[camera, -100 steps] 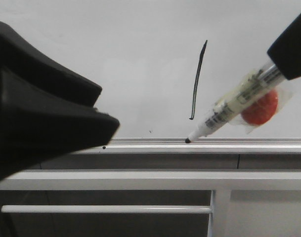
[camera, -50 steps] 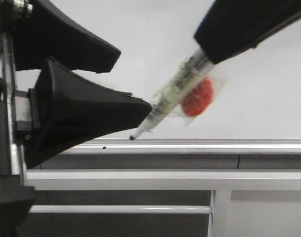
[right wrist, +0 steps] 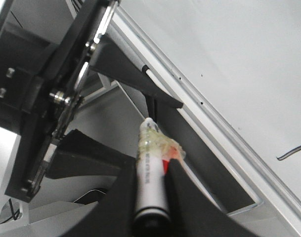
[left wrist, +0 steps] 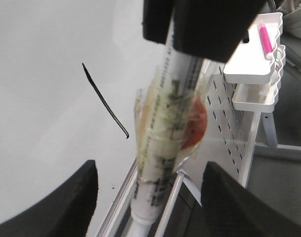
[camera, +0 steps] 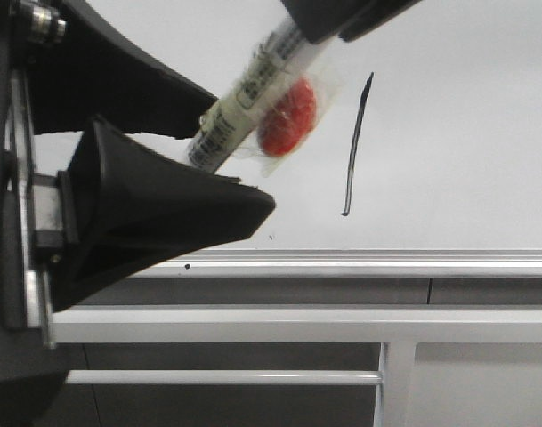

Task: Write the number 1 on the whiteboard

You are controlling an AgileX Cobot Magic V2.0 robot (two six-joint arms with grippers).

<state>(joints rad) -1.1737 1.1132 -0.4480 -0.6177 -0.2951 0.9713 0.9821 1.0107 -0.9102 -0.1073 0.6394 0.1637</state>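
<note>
Glossy whiteboard (camera: 448, 133) fills my background, the number 1 (camera: 355, 147) drawn above its silver rail (camera: 386, 261). Beside it, my right end effector (right wrist: 150, 190) grips the marker (camera: 244, 93), tip between my left end effector (left wrist: 148, 197)'s spread-apart fingers (camera: 177, 209).

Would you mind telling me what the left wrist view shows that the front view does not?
Only the left wrist view shows a white tray holding a pink item on a pegboard. Both views show the metal frame below the whiteboard. Both show the number 1, the marker held by the right gripper, and the open left gripper around it.
</note>
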